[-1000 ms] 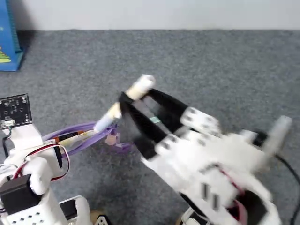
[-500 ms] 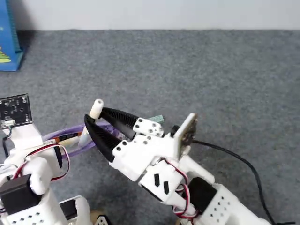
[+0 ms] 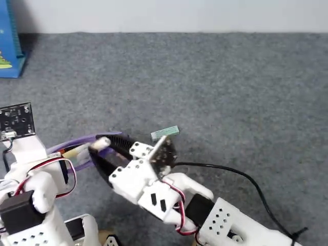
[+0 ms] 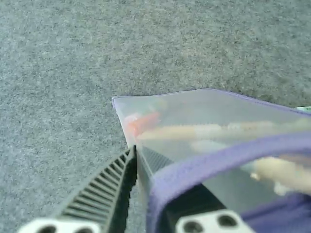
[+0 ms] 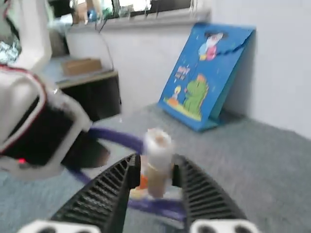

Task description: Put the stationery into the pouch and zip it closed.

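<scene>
Pouch (image 3: 72, 149) at near left of high view, in front of left arm (image 3: 31, 174), mouth toward centre. Left gripper (image 4: 137, 158) clamped on pouch edge. Stationery pieces (image 4: 194, 132) inside pouch. Right gripper (image 3: 96, 147) at pouch mouth, opening around pen (image 3: 100, 143). Small eraser (image 3: 165, 132) on carpet (image 3: 230, 82) just behind right wrist, apart from pouch. Paper bag (image 3: 9, 46) upright at far left, against wall (image 3: 169, 15).

1. A clear pouch (image 4: 194, 114) with a purple rim (image 4: 214, 160) sits over grey carpet (image 4: 73, 58)
2. The left gripper (image 4: 140, 158) pinches the pouch's wall close to one corner
3. Through the wall show pale cream pens (image 4: 204, 131) and an orange item (image 4: 141, 122)
</scene>
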Motion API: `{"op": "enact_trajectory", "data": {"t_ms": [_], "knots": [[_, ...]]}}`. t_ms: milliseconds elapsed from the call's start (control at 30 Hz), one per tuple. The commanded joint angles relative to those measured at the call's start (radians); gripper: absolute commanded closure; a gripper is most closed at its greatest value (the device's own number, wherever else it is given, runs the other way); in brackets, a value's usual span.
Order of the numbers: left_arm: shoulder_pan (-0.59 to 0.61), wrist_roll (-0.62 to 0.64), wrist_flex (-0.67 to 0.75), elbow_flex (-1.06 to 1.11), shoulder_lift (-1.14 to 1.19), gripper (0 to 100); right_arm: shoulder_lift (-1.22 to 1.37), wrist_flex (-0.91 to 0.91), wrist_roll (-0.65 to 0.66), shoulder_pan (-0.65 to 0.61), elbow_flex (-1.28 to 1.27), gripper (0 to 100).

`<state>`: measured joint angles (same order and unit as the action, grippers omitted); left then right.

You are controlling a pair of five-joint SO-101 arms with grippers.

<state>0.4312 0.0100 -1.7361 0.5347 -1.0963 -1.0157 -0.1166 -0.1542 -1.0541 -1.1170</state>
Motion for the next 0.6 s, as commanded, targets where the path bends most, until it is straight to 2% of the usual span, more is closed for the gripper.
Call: {"op": "enact_trajectory", "data": {"t_ms": [0,100,333,400,533,567], "knots": [[-0.005,-0.003,-0.008,-0.004,0.009,99,-0.031,-0.222,0.006,-0.025,0.180,71.1],[-0.005,-0.003,-0.008,-0.004,0.009,99,-0.085,-0.410,0.005,0.018,0.275,70.2],[-0.005,-0.003,-0.008,-0.004,0.009,99,-0.173,-0.676,-0.034,0.257,0.396,70.8],[-0.005,-0.003,-0.008,-0.004,0.009,99,-0.176,-0.716,-0.066,0.286,0.420,76.4],[-0.003,-0.003,-0.009,-0.002,0.008,99,-0.177,-0.750,-0.098,0.302,0.499,99.8],[-0.003,-0.003,-0.009,-0.002,0.008,99,-0.177,-0.763,-0.118,0.302,0.522,98.0]]}}
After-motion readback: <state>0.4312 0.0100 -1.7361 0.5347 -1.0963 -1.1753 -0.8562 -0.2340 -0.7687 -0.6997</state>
